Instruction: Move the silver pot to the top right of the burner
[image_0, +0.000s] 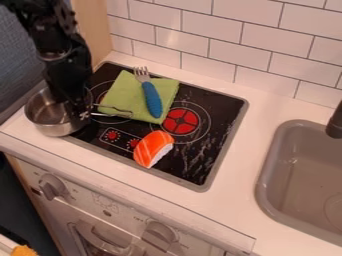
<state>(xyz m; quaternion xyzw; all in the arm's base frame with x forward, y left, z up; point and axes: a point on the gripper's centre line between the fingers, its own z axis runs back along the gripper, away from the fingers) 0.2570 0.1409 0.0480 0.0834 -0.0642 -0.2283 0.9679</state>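
Black two-finger gripper (83, 116) is down at the right side of the round silver metal pot (48, 113), near where the wire handle (112, 108) starts. Can't tell from here whether it's clamped on or loose, so not calling a grasp.

Pot: upright, at the left edge of the black glass cooktop (220, 107), overlapping its border. Handle points right, toward the green cloth (123, 92).

Progress: early, I'd say. Pot is nowhere near the top right. Left to do: secure the grip if it isn't, carry across, set down at the top right, let go.

Arm pose: black arm (57, 37) enters upper left, bends down steeply, wrist over the pot's right half and hiding part of the rim.

Further out: fork with blue handle (152, 100) lies on the cloth, between pot and target. Red-centred burner (180, 121) is right of the cloth; orange-and-white toy sushi (153, 148) in front of it. White surface (237, 165) around the cooktop, grey sink (265, 172) on the right.

Risk: a low traverse could snag the handle on cloth or fork. I'd lift first, then go right.
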